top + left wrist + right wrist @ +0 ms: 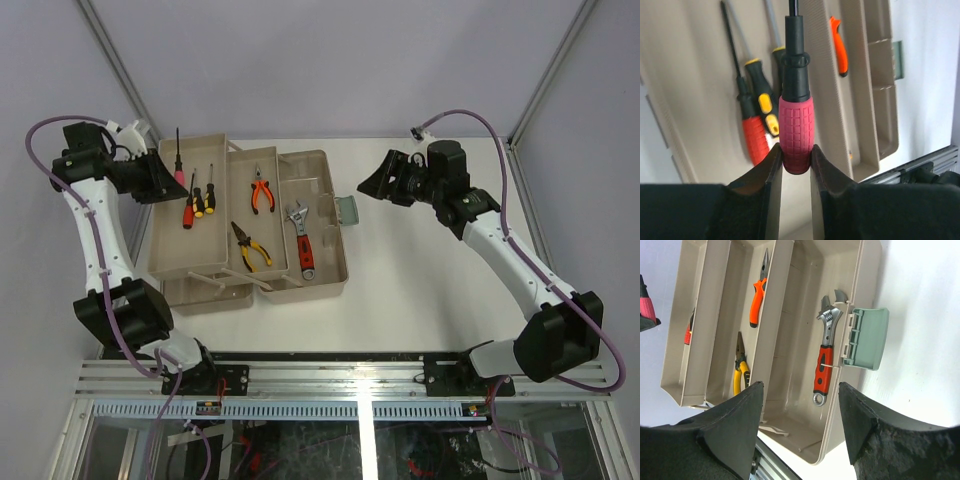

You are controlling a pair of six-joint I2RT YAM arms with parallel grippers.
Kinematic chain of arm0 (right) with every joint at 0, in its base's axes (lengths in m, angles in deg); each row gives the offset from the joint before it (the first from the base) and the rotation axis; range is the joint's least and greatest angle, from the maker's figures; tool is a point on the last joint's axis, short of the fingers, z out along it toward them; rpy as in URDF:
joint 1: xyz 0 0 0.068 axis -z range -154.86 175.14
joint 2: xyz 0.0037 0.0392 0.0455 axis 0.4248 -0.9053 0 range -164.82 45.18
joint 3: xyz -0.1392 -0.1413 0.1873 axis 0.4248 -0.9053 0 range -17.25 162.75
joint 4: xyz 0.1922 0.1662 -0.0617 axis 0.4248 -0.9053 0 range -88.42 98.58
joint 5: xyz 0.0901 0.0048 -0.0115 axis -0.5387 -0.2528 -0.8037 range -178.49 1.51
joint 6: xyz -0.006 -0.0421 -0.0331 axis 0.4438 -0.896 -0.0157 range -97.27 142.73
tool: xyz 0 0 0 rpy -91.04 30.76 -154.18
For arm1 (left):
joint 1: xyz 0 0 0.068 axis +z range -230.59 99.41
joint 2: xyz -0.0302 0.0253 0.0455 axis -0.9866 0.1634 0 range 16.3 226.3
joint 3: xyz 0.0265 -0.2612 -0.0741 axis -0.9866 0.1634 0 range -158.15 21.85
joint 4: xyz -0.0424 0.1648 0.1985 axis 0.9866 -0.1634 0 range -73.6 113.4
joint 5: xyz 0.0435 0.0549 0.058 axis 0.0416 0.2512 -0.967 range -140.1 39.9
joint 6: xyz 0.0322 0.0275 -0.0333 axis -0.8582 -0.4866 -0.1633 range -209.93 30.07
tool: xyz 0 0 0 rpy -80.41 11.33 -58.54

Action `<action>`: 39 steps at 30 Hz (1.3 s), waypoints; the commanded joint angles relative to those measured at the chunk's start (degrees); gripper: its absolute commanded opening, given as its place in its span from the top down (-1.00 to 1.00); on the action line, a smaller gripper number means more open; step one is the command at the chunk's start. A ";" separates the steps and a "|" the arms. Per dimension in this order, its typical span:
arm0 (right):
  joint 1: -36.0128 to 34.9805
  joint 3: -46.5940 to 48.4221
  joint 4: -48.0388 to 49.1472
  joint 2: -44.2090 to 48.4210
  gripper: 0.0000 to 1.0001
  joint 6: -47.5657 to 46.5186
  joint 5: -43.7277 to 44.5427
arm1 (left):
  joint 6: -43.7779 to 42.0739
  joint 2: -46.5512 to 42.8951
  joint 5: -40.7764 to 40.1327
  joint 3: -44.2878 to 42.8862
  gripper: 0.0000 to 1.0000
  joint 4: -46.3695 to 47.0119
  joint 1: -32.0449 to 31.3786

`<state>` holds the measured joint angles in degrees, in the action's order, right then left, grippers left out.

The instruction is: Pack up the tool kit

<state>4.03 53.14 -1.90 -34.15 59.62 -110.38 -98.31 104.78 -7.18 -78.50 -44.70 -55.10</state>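
The tool kit (322, 285) lies open on the table, its beige trays spread to the left. My left gripper (796, 155) is shut on the butt of a pink-handled screwdriver (796, 132), held over the far left tray (170, 262) with its shaft pointing away. Three screwdrivers (197, 205) lie in that tray. Orange pliers (262, 192) and yellow pliers (250, 247) rest in the middle tray. The red-handled wrench (826, 355) lies in the box base. My right gripper (800, 390) hangs open and empty to the right of the box, near the pale green latch (867, 337).
White table (430, 270) stretches right of the box under the right arm. A silver rail (340, 362) runs along the near edge. Grey walls and slanted frame posts (120, 70) close in the back.
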 commanded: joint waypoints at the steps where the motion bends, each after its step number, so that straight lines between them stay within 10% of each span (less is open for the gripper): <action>1: 0.14 -0.52 0.07 2.26 -0.36 -1.47 1.05 | -7.79 -1.00 -6.27 0.71 1.00 -7.65 2.04; 11: 0.16 -2.00 1.26 2.41 -0.36 -0.46 -0.07 | -13.30 0.97 -10.83 2.48 0.99 -12.97 2.65; 25: 0.15 -3.23 1.25 3.48 -0.36 -0.08 0.01 | -13.25 4.38 -9.92 3.32 0.47 -14.09 2.63; 32: 0.13 -3.33 1.56 3.40 -0.36 0.37 -0.13 | -12.81 4.20 -8.06 2.57 -0.15 -14.08 2.63; 39: 0.10 -3.23 1.19 3.13 -0.37 0.34 -0.25 | -10.03 2.86 -3.73 -7.03 -0.18 -12.93 2.84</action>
<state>4.03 49.95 -2.73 -32.77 59.81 -110.40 -110.40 108.96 -14.72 -77.70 -58.53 -52.78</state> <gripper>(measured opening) 0.679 0.587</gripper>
